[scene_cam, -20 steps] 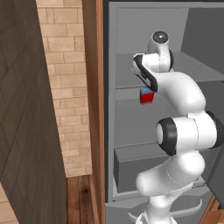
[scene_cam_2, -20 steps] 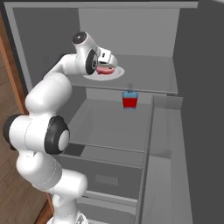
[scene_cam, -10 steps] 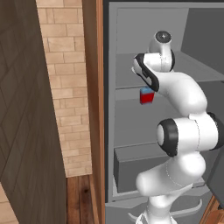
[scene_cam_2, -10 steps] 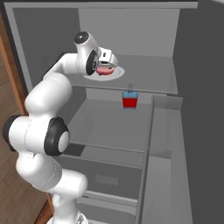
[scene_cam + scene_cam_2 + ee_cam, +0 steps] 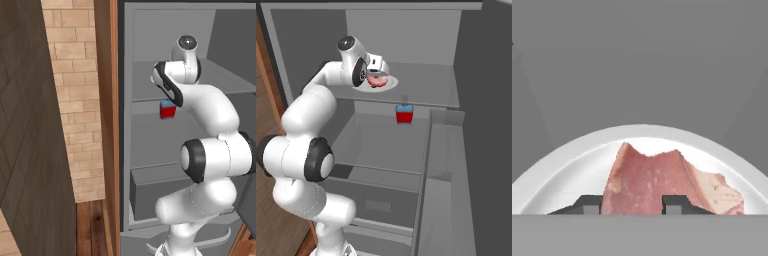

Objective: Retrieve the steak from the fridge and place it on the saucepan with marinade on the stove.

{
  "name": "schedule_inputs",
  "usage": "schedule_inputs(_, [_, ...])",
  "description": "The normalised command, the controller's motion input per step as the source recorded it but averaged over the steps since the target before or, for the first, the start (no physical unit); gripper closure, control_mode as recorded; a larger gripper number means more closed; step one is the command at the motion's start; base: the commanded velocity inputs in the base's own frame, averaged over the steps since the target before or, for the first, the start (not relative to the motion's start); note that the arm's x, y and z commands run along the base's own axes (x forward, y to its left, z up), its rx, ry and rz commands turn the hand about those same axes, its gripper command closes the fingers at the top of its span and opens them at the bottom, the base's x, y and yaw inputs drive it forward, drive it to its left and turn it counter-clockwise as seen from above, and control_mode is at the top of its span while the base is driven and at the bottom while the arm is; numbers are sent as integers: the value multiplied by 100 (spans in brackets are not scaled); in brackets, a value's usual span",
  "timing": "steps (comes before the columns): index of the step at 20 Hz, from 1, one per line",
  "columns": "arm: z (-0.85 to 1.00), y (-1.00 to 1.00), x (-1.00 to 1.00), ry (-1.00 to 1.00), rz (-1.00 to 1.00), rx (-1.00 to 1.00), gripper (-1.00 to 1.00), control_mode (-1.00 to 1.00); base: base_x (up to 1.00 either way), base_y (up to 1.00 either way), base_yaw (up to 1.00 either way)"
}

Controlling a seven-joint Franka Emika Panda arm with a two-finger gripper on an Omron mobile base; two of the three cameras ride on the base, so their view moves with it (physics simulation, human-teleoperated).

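Observation:
The fridge (image 5: 406, 35) stands open, and my arm reaches in over its upper shelf (image 5: 431, 85). There the steak (image 5: 657, 180), a pinkish-red slab with paler edges, lies on a white round plate (image 5: 572, 165). My gripper (image 5: 632, 206) is down on the steak, with one fingertip (image 5: 591, 205) against its left edge and the other pressed on its right part. From the right base view the steak (image 5: 377, 81) shows just under the hand on the plate (image 5: 390, 86). The saucepan, the marinade and the stove are out of view.
A red bottle with a blue cap (image 5: 404, 114) stands on the shelf below, at the back; it also shows as the red bottle (image 5: 167, 110) beside my arm. A grey drawer (image 5: 150, 192) sits low in the fridge. A brick wall (image 5: 75, 100) lies left of the fridge.
The fingers have closed in from wide open onto the steak. The arm has shifted a little, and the plate has stayed where it was.

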Motion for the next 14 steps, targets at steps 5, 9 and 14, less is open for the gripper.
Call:
schedule_inputs(5, [10, 0, -12, -3, 1, 0, 100, -100, 0, 0, 0])
schedule_inputs(9, [-4, 0, -20, 0, 4, 0, 100, -100, 0, 0, 0])
schedule_inputs(14, [0, 0, -32, -2, 1, 0, 100, -100, 0, 0, 0])
